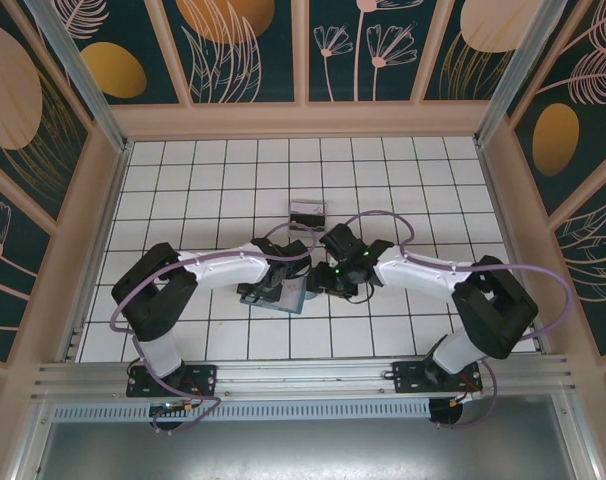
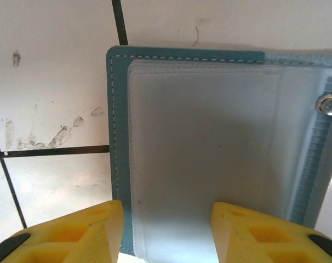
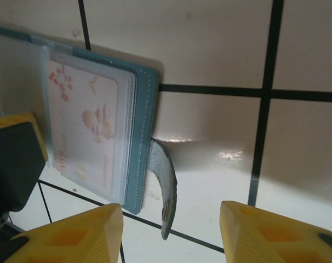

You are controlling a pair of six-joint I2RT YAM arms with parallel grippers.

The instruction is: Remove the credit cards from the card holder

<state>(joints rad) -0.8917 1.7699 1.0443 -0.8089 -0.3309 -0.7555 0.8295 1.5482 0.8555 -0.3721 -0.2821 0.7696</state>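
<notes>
The teal card holder [image 1: 283,298] lies open and flat on the white tiles between my two arms. In the left wrist view, one panel [image 2: 210,148] shows frosted clear sleeves and a metal snap stud [image 2: 327,104]. My left gripper [image 2: 167,233] hovers open over that panel's near edge, its yellow fingers apart with nothing held between them. In the right wrist view, the other panel [image 3: 141,126] holds a pale credit card [image 3: 84,134] with pink print inside a clear sleeve. A grey strap tab [image 3: 166,183] curls off the panel's edge. My right gripper [image 3: 171,233] stands open above the strap, touching nothing.
A small dark-and-clear box [image 1: 306,212] sits on the tiles just beyond the grippers. A yellow and black finger of the other gripper [image 3: 15,159] stands close at the left of the right wrist view. Tall walls [image 1: 93,230] border the tiled floor.
</notes>
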